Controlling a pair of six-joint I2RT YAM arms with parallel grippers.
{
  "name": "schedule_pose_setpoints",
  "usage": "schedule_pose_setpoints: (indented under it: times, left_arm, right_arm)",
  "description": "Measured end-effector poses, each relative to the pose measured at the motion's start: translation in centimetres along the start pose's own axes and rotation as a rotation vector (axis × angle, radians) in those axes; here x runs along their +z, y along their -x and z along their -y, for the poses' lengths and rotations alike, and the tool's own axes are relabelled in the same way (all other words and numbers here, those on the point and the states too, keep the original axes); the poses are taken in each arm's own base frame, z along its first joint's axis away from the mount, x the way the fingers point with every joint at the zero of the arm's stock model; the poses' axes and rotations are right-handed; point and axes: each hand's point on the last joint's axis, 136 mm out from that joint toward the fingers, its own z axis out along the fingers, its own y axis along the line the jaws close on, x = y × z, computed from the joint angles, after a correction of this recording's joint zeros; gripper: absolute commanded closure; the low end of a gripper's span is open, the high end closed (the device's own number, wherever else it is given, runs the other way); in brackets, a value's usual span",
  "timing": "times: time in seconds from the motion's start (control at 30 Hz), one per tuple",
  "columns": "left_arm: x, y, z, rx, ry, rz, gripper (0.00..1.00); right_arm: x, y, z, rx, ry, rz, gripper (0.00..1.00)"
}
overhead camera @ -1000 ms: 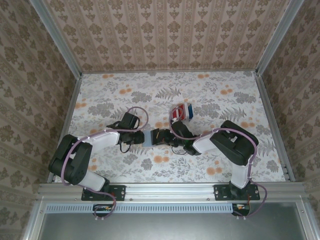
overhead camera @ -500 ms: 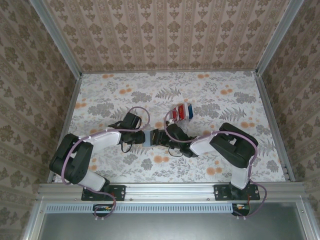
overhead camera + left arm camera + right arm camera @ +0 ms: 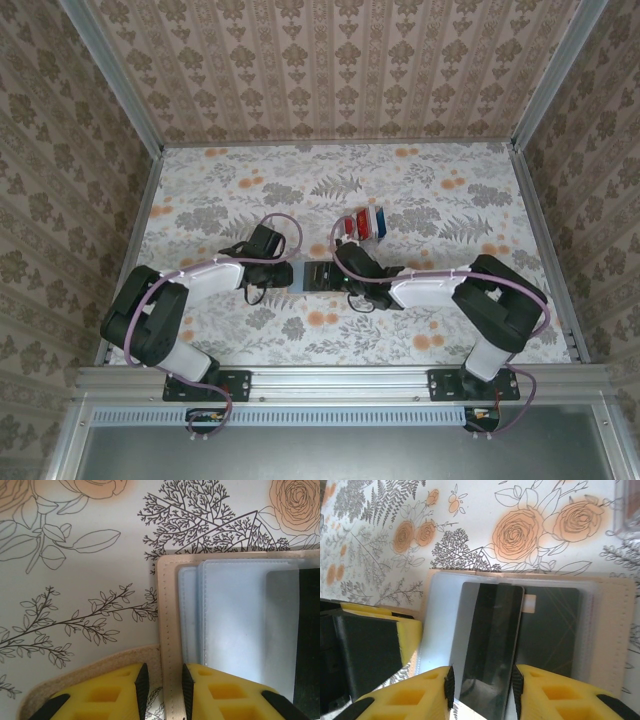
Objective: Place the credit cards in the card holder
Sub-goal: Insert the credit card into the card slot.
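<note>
The card holder [image 3: 167, 630] lies open on the floral table, tan rim around blue-grey pockets. My left gripper [image 3: 163, 687] is partly open astride its tan edge. In the right wrist view a dark card [image 3: 490, 640] lies partly inside a pocket of the card holder [image 3: 612, 630], beside another dark card [image 3: 550, 630] tucked deeper. My right gripper [image 3: 481, 685] is open, its pads straddling the first dark card. From above, both grippers meet at the card holder [image 3: 303, 275], the left gripper [image 3: 283, 273] on one side and the right gripper [image 3: 332, 276] on the other. The remaining credit cards [image 3: 365, 223], red and blue, sit just behind.
Patterned walls enclose the table [image 3: 450, 190] on three sides. Both arms lie low across the near middle. A blurred clear edge [image 3: 629, 510] shows at the top right of the right wrist view.
My right gripper has opened off the dark card, which stays in the card holder, and the right arm has flattened out toward the right. The left gripper keeps its place.
</note>
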Motion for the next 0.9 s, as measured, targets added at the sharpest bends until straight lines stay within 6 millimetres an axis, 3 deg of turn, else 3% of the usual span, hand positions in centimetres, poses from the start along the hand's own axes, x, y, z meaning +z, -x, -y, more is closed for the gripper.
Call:
schedule_pose_setpoints:
  times: [0.2, 0.4, 0.9]
  left_arm:
    - [0.0, 0.0, 0.0, 0.0, 0.0, 0.0, 0.72]
    - [0.0, 0.0, 0.0, 0.0, 0.0, 0.0, 0.72]
    - [0.0, 0.0, 0.0, -0.001, -0.001, 0.001, 0.72]
  right_arm:
    - [-0.3, 0.7, 0.2, -0.08, -0.049, -0.025, 0.8]
    - [0.3, 2.2, -1.2, -0.145, -0.047, -0.054, 0.87]
    - [2.9, -1.0, 1.0, -0.185, -0.107, -0.214, 0.87]
